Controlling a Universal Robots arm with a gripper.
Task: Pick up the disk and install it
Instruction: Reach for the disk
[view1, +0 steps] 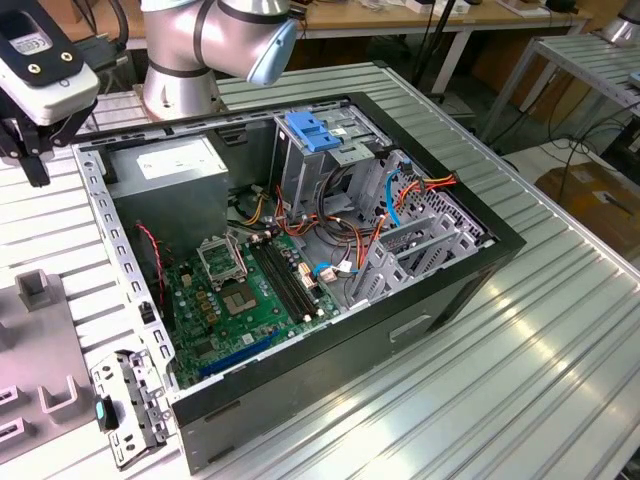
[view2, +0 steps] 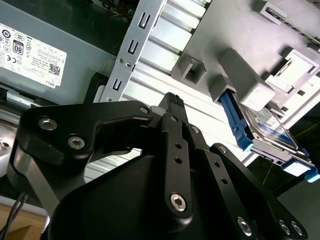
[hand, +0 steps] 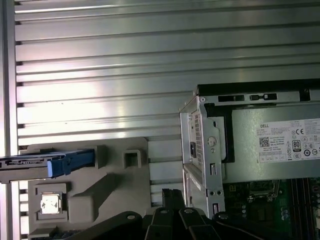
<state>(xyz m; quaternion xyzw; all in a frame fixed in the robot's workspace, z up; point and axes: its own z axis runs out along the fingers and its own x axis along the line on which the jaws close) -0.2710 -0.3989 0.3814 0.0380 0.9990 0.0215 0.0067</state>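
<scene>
find the pincer (view2: 172, 100) clenched, tips together, with nothing between them. hangs over the grooved surface (view1: 560, 350), just beside the corner of the open computer case (view1: 330, 375) where the big grey box (hand: 270, 150) sits.

see the disk (view2: 267, 131) standing on its thin edge, it seems, in a grey holder (hand: 87, 200) on the surface, not yet picked up. lies apart from the pincer, off on the side away from the case, with part of the holder in between. looks, in the first wrist view, to have its long side running the same way as the grooves of the surface, with a blue rail along it. just one arm here, so no picking which is nearer.

in the second wrist view, get the flat face of the disk, with its pale label and blue rails on the sides. in the first wrist view, get the thin edge from above, and the gap between holder and case. in the exterior view, get the inside of the case: the green board (view1: 250, 300), coloured wires, and a metal cage with a blue latch (view1: 312, 133) on top.
</scene>
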